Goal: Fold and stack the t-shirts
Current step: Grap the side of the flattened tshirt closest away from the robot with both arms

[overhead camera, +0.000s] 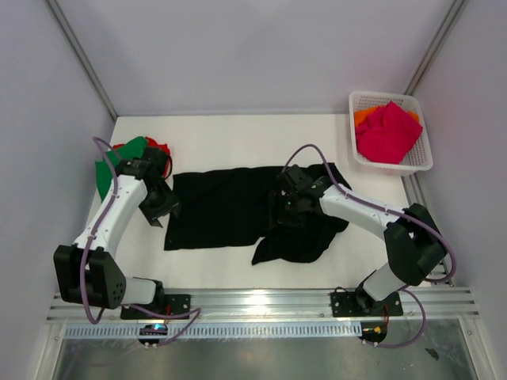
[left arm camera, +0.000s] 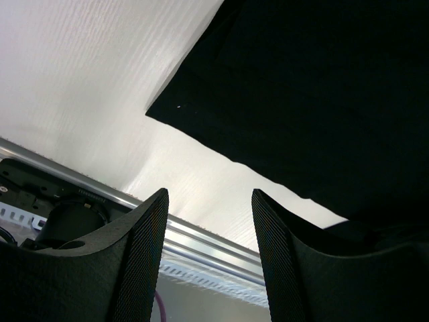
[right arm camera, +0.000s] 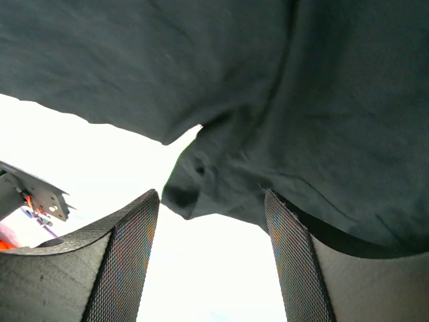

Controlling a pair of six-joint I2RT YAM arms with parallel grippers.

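Cloth lies in the middle of the frame: the black shirt [overhead camera: 226, 207], long way left to right. The left gripper [overhead camera: 162, 207] waits at its left edge, and the right gripper [overhead camera: 287, 204] is over its bunched right end. Both are open and hold nothing. The basket [overhead camera: 360, 103], upper right, holds the pink shirt [overhead camera: 388, 131] and the orange shirt [overhead camera: 364, 116].

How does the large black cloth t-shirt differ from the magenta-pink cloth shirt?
The black cloth t-shirt lies spread on the white table; the magenta-pink cloth shirt is bunched in the white lattice plastic basket. The black one covers far more area. Both are plain single-colour cloth.
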